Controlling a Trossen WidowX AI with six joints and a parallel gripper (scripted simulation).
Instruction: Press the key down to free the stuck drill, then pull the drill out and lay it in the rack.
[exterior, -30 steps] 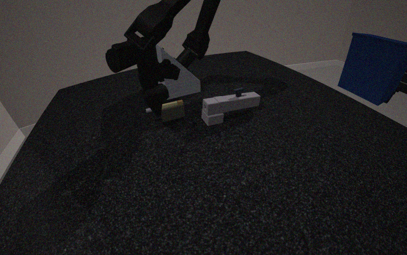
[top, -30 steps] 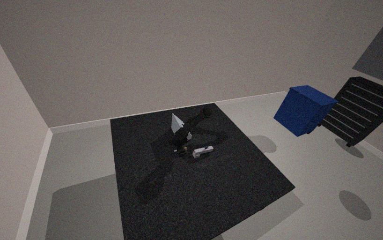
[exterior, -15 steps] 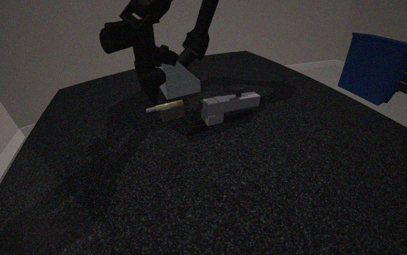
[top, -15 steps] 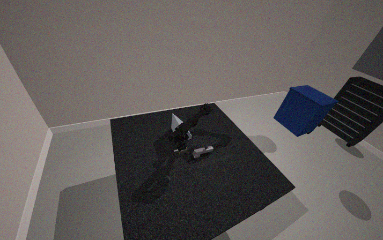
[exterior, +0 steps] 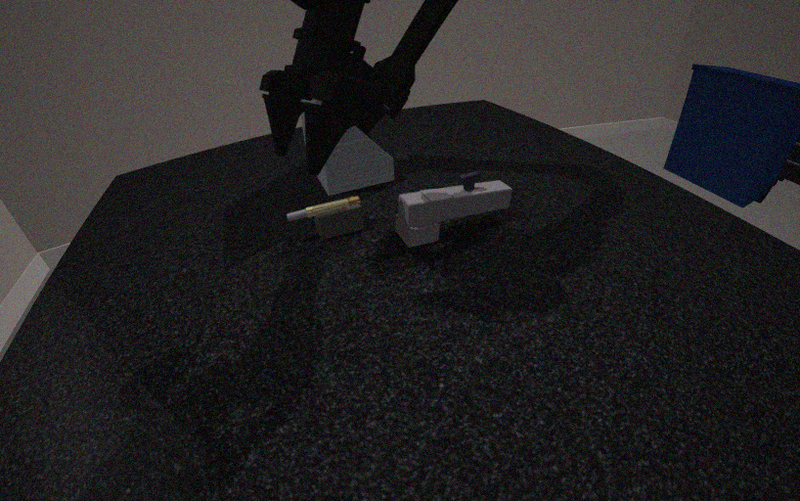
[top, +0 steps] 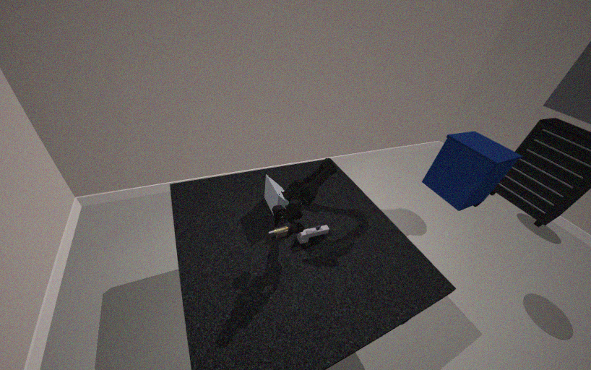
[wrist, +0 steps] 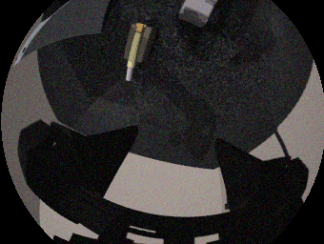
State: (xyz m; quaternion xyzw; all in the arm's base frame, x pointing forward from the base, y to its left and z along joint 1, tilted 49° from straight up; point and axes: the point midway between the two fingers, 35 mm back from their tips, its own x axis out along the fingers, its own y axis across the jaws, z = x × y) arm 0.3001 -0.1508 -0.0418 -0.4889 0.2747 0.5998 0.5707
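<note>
The drill (top: 281,229) (exterior: 332,206) (wrist: 134,49), yellow with a grey tip and an orange end, lies lengthwise along the top of the small brown rack (exterior: 339,226) (wrist: 149,44). Its grey tip sticks out past one end. The pale drill body (top: 312,233) (exterior: 457,204) (wrist: 196,11) stands apart from the rack, to its right in the exterior view. The dark key (exterior: 468,183) is on its top. My gripper (exterior: 297,162) (wrist: 177,136) is open and empty, raised behind and above the rack, with the drill outside its fingers.
A grey wedge-shaped block (top: 274,195) (exterior: 361,162) stands behind the rack, close to the arm. The dark table top (top: 244,313) (exterior: 413,378) carries everything. A blue bin-like box (top: 462,174) (exterior: 732,135) and a black slatted object (top: 549,170) are beyond its right side.
</note>
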